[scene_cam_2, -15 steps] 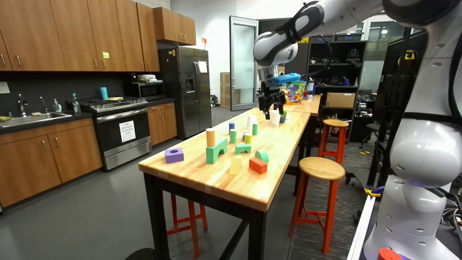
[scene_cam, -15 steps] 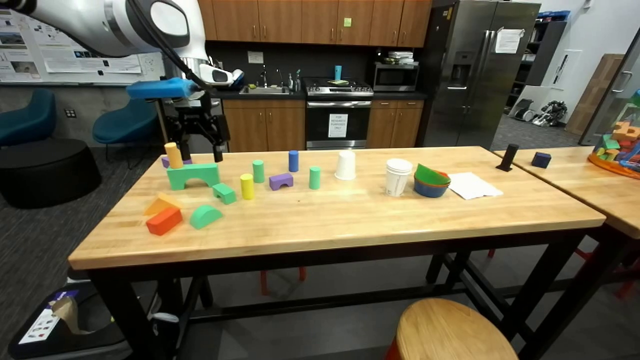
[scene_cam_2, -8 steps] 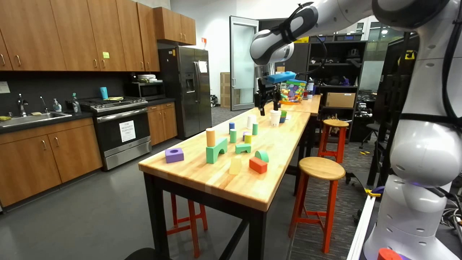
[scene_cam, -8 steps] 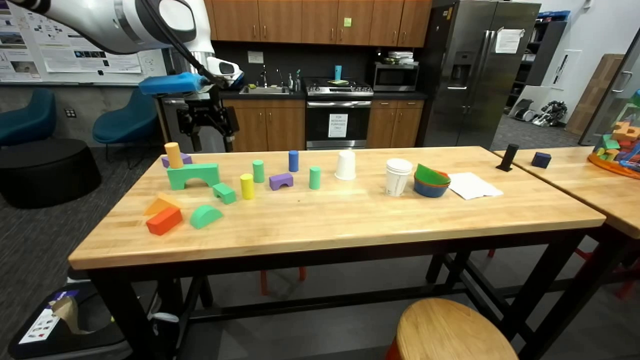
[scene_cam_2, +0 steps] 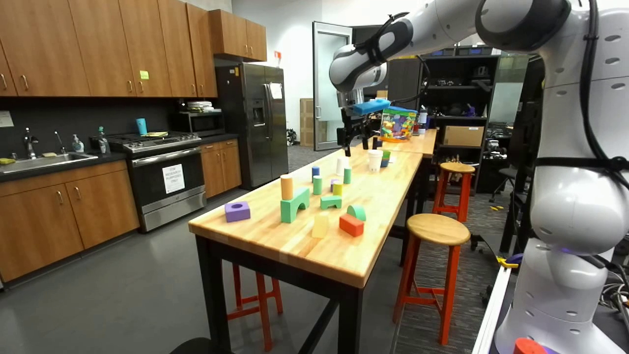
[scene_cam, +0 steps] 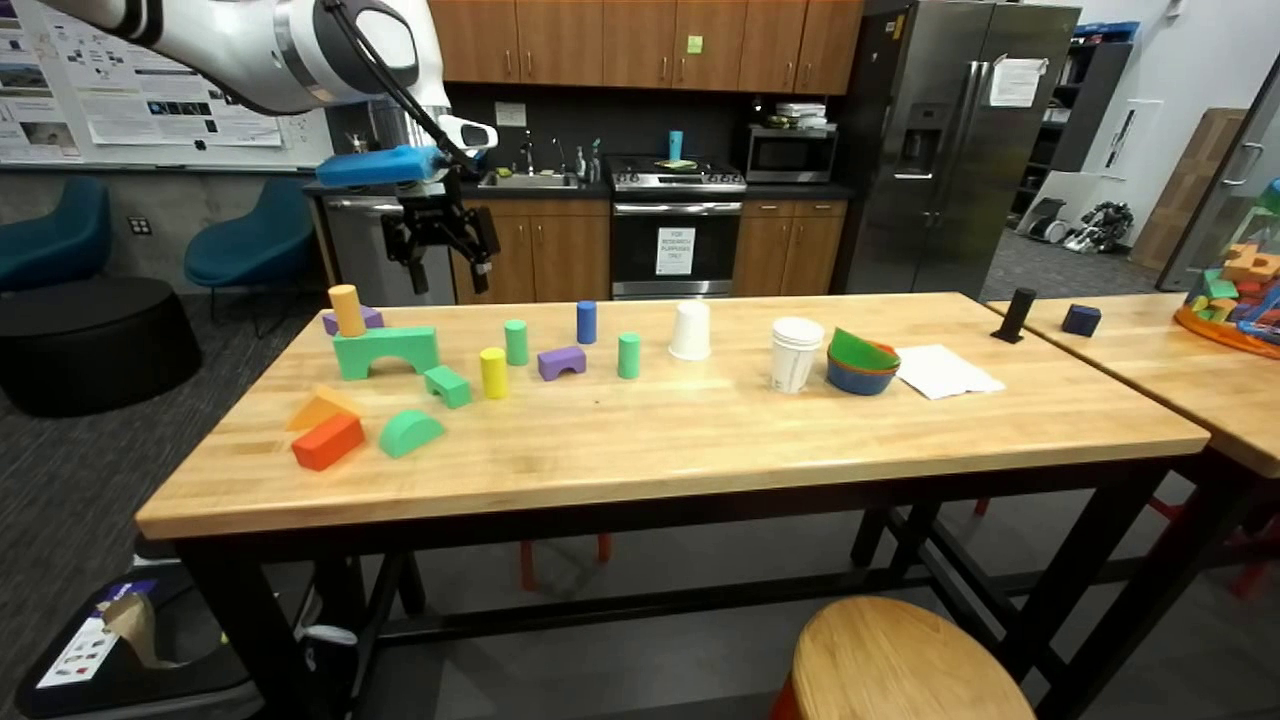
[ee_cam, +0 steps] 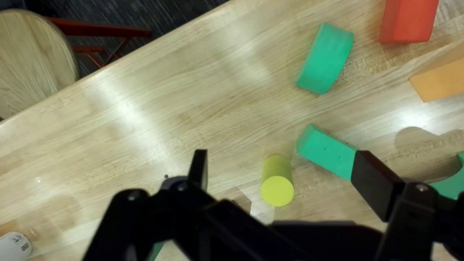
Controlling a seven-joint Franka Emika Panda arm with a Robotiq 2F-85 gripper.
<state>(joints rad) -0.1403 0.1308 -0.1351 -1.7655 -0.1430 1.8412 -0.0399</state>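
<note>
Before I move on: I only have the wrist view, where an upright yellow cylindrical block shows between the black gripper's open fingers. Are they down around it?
Observer: No; in both exterior views the black gripper hangs higher than the yellow cylindrical block, clear of it.
Operator: The large green arch-shaped block at my right edge: anything on it?
Observer: Yes, an orange cylindrical block stands upright on top.
Operator: Name another block my picture misses.
Observer: A blue cylindrical block, upright on the same wooden table.

Hand [scene_cam: 450, 284] downward, jaws wide apart
</note>
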